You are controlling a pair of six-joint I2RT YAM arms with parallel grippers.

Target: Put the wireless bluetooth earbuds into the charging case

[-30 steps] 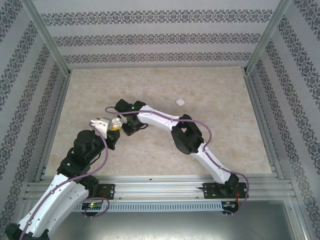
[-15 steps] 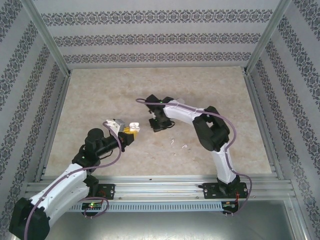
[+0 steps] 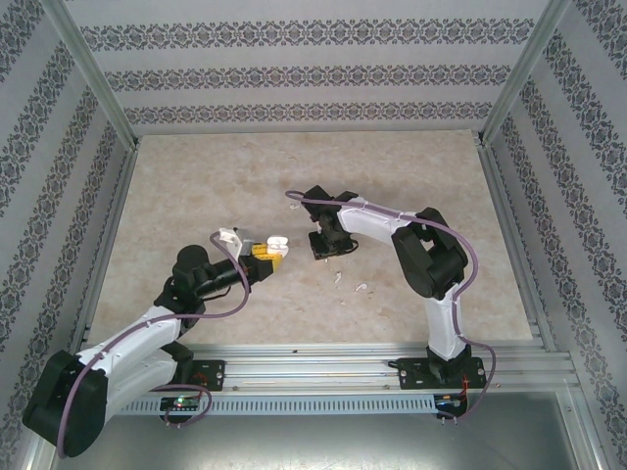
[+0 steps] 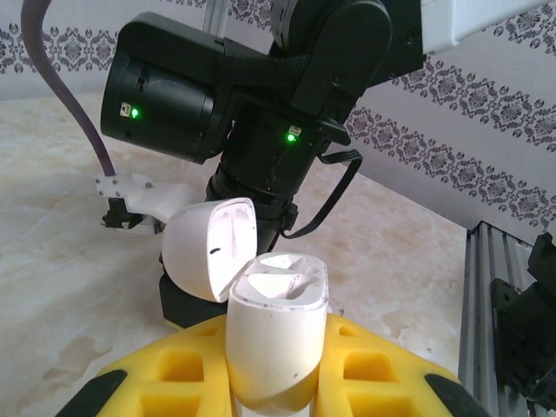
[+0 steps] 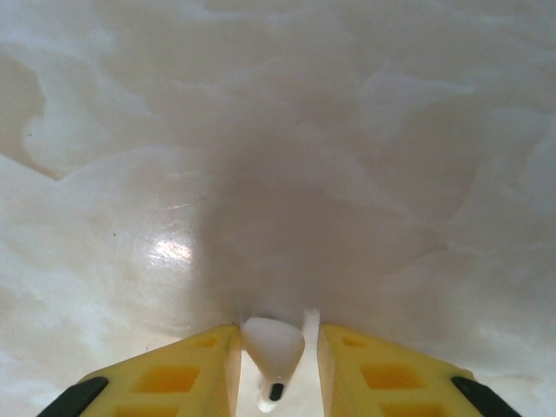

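My left gripper [image 3: 266, 252] is shut on the white charging case [image 4: 278, 339], held upright between its yellow fingers [image 4: 387, 369]. The lid [image 4: 208, 252] is flipped open to the left and both wells look empty. The case [image 3: 276, 243] hangs above the table's middle. Just to its right, my right gripper [image 3: 323, 247] points down close to the table. One white earbud [image 5: 271, 346] sits between its fingers, against the left one and with a gap to the right one. My right gripper [image 5: 276, 340] stands slightly open. Two more earbuds [image 3: 338, 278] [image 3: 361, 287] lie on the table nearby.
The right arm's black wrist [image 4: 261, 113] looms directly behind the open case. The beige marble-patterned table [image 3: 431, 186] is fenced by aluminium rails [image 3: 509, 225] and patterned walls, with free room at the back and far right.
The right arm has swung from the left side to the middle and its jaws have parted slightly. The left gripper has carried the case rightward. A small white object at the back is now hidden under the right arm.
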